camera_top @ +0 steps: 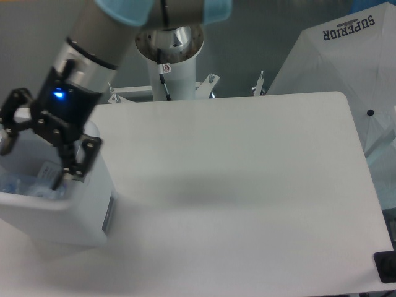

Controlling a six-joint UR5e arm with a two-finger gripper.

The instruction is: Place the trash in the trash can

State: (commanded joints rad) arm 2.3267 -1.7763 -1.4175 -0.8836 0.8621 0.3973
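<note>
The trash can (86,213), a big white bin with grey side panels, stands at the table's left edge. Inside it lies the trash I can see, a clear bluish bottle (23,184), low against the near wall. My gripper (36,158) hangs over the bin's opening with its fingers spread wide and nothing between them. One fingertip is at the far left and the other (67,176) is near the bin's right rim. The arm hides the back of the bin.
The white table (247,185) stretches right of the bin. The robot's base column (170,55) rises behind the table's back edge. White fabric printed SUPERIOR (346,62) stands at the right, and a black object (387,267) sits at the lower right corner.
</note>
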